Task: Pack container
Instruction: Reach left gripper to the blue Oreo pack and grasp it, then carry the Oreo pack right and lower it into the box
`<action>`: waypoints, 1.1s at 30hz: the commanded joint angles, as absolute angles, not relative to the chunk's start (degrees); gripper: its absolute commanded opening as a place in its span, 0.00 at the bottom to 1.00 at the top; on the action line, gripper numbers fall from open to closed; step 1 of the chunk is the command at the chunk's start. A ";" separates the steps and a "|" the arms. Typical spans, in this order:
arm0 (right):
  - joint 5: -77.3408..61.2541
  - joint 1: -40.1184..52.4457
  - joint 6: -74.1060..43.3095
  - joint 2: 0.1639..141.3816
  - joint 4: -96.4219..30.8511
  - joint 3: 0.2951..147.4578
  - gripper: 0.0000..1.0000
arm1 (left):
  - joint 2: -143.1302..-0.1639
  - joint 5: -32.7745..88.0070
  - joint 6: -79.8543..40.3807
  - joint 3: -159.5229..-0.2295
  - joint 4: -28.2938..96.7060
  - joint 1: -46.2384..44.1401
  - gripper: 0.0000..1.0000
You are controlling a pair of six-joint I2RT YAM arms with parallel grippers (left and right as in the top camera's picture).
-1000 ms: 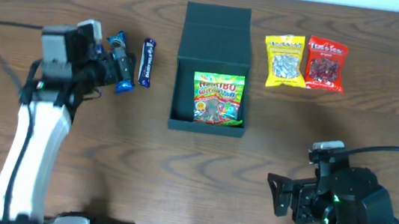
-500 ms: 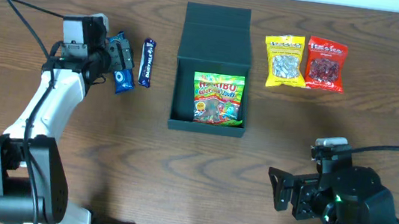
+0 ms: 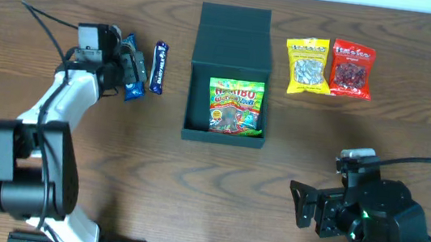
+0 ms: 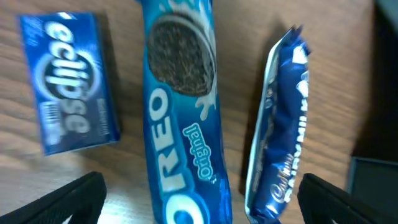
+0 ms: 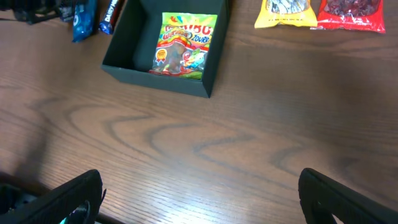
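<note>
The dark green cardboard box (image 3: 234,38) sits by the far edge, in the middle, with its lid flipped back. A shiny Haribo bag (image 3: 237,105) lies inside.

Only the left wrist view shows the words: "OREO Original" on a blue pack (image 4: 183,124), "eclipse" on a small box (image 4: 65,118), and "Cadbury" on a crinkly bar (image 4: 277,137).

The left claw (image 4: 208,202) is spread wide over the Oreo pack. The right claw (image 5: 199,199) is wide too, over bare wood.

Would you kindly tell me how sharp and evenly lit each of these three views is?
Left wrist: close-up slightly soft, yet the Oreo pack reads clearly. Right wrist: container fairly sharp, pale sheen on the table. Overhead: even light, only faint shadows.
</note>
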State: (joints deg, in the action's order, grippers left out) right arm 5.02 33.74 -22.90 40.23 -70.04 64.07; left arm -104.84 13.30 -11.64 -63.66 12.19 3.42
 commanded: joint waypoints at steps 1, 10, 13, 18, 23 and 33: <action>5.78 34.11 -22.24 40.07 -70.02 64.79 0.99 | -107.22 11.75 -13.89 -64.99 11.22 2.44 1.00; 5.78 34.11 -22.24 40.07 -70.02 64.79 0.99 | -109.36 6.87 -18.68 -64.99 8.23 2.44 0.77; 5.78 34.11 -22.24 40.07 -70.02 64.79 0.99 | -110.41 7.05 -18.74 -64.99 7.62 2.44 0.70; 5.78 34.11 -22.24 40.07 -70.00 64.79 0.99 | -112.68 7.51 -18.96 -64.99 7.66 2.20 0.62; 5.80 34.11 -22.24 40.07 -70.00 64.79 0.99 | -112.81 7.51 -18.94 -64.99 7.68 2.20 0.47; 5.82 34.11 -22.22 40.07 -69.60 64.79 0.99 | -112.46 12.05 -19.97 -66.24 10.79 2.17 0.21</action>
